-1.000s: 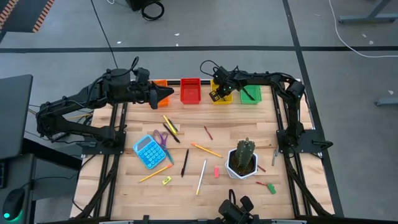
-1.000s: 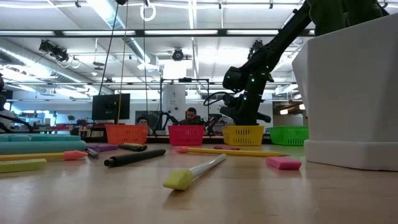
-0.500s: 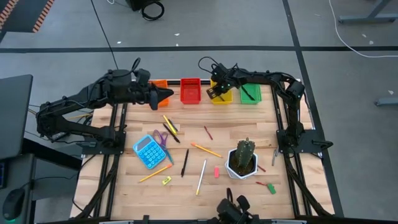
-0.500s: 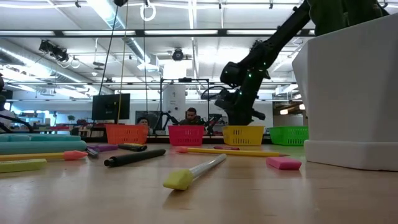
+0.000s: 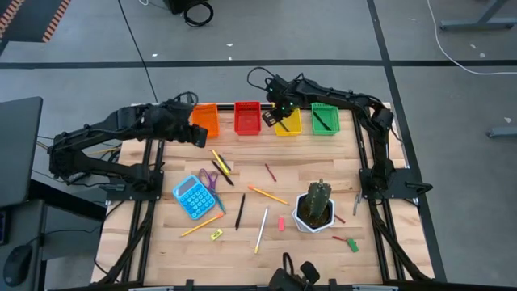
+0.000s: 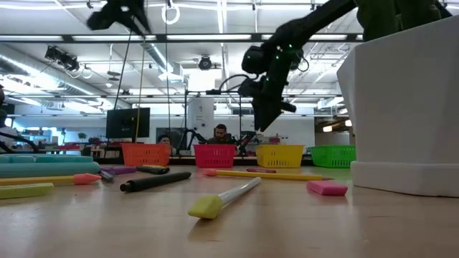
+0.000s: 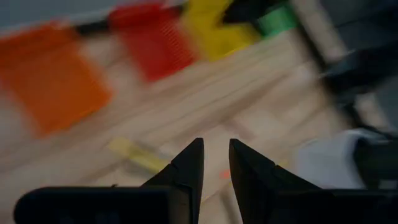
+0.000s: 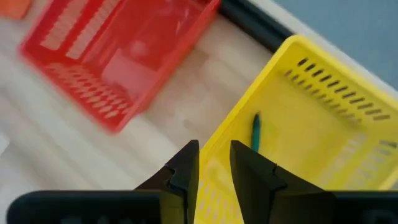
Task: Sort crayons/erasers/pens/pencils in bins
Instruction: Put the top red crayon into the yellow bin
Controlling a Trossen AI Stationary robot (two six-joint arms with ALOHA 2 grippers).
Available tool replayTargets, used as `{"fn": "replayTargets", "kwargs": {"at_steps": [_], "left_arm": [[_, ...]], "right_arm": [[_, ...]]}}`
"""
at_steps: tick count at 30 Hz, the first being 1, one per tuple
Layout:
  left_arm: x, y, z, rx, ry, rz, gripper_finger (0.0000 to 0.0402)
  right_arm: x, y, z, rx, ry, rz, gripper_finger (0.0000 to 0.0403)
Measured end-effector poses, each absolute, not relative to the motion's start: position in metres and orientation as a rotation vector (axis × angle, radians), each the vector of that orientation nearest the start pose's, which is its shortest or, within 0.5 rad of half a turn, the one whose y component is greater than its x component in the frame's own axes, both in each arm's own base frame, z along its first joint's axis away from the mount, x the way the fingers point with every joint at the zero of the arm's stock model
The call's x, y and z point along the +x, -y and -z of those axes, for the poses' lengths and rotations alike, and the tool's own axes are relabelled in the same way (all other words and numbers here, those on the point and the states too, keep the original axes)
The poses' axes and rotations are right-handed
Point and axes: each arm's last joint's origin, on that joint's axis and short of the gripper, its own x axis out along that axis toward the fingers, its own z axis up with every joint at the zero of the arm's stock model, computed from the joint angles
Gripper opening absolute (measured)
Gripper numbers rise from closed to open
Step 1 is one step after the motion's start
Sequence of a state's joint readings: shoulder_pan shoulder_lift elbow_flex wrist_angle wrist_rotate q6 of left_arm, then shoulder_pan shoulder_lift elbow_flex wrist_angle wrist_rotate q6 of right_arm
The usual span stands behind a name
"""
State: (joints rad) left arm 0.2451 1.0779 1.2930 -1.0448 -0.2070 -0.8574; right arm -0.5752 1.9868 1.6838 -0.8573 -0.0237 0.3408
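- At bench [image 5: 307,174] 12 o'clock edge: right gripper [image 8: 208,163] above near rim of yellow slotted plastic bin [image 8: 323,124], fingers slightly apart, empty; green crayon [image 8: 255,132] lies inside bin.
- Left gripper [image 7: 214,163] at 10 o'clock by orange slotted bin [image 5: 205,120], fingers slightly apart, empty.

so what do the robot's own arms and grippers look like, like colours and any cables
Both arms are dark, nearly black, built of jointed segments. The left gripper and the right gripper each end in two black wedge-shaped fingers tapering to narrow tips, set on a flat black bar. Thin black cables loop off the right arm near its wrist, where a small green light shows. No markings are readable.
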Motion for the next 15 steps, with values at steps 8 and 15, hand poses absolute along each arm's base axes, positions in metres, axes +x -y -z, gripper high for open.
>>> {"fn": "replayTargets", "kwargs": {"at_steps": [8, 15], "left_arm": [[0.182, -0.050, -0.349, -0.751, -0.802, -0.751, 0.0096], [0.191, -0.048, -0.344, -0.710, -0.794, -0.644, 0.0096]], "right_arm": [[0.359, 0.184, -0.270, 0.616, -1.204, 0.603, 0.0097], [0.379, 0.143, -0.290, 0.676, -1.179, 0.509, 0.0097]]}}
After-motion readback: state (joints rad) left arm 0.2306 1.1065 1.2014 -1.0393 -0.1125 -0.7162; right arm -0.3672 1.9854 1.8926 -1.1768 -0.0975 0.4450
